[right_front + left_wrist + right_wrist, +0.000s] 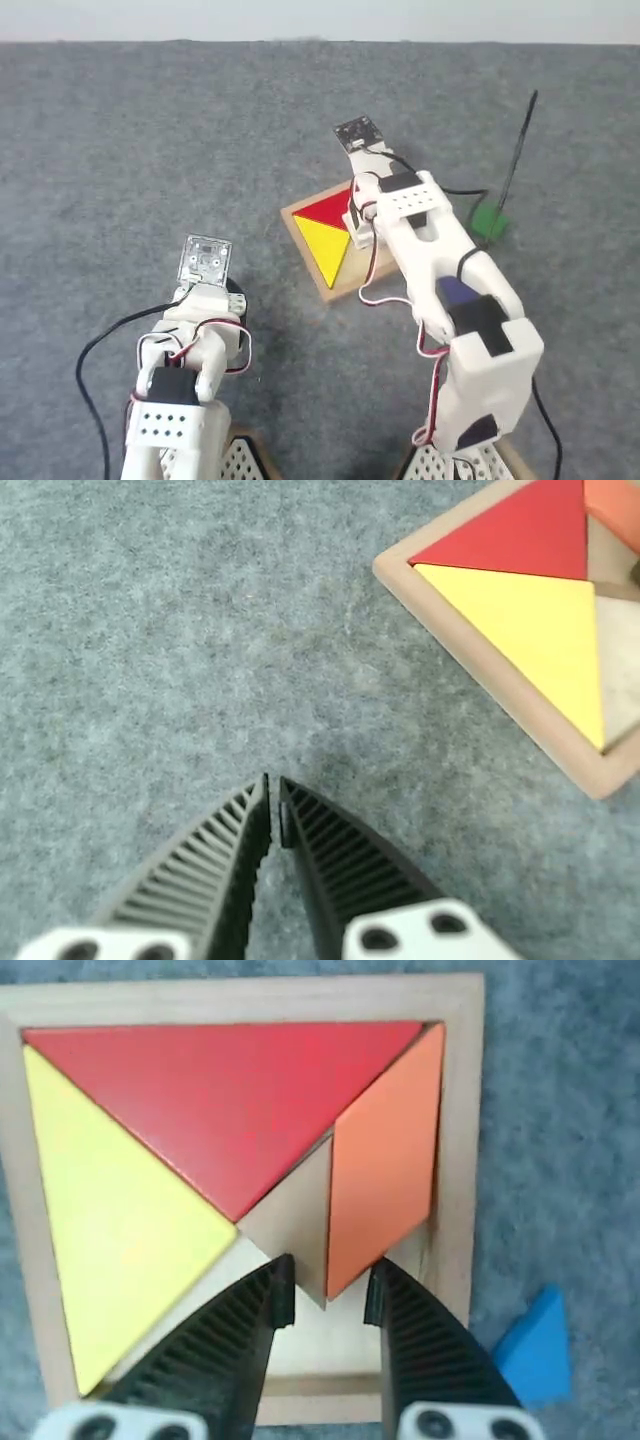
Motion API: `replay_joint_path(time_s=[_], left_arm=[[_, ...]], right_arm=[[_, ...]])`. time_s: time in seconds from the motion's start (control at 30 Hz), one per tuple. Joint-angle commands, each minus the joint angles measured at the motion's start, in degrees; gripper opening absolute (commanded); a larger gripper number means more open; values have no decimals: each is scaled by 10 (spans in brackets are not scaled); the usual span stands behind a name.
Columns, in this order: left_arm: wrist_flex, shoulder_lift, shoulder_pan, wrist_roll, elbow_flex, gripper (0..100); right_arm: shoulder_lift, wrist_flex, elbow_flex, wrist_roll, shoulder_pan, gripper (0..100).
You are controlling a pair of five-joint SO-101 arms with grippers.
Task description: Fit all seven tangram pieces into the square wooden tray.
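The square wooden tray (310, 256) lies mid-table, turned like a diamond. Inside it are a red triangle (230, 1090), a yellow triangle (110, 1200) and an orange parallelogram (385, 1160); bare wood shows beside them. My right gripper (328, 1278) hovers open over the tray (465, 1160), its fingers straddling the parallelogram's near corner without a clear grip. A blue triangle (535, 1345) rests on the carpet just outside the tray's rim. My left gripper (272, 782) is shut and empty above bare carpet, short of the tray (480, 657), where the red (525, 535) and yellow (540, 620) triangles show.
A green piece (488, 222) sits on the grey carpet beyond the right arm (440, 270), beside a thin black rod (520, 150). The left arm (190, 340) stands over open carpet on the tray's left. Cables trail near both arm bases.
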Motion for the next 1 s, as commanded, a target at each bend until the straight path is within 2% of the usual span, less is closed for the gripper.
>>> replay_joint_path(time_s=[0.0, 0.3, 0.73, 0.97], left_arm=[[0, -7, -2, 3, -11, 14], [0, -7, -2, 3, -11, 14], [0, -7, -2, 3, -11, 14], [0, -7, -2, 3, -11, 14]], right_arm=[[7, -7, -34, -3, -9, 113], [-44, 6, -19, -6, -7, 116], [-171, 4, 191, -5, -1, 112], [-223, 4, 264, -2, -26, 112]])
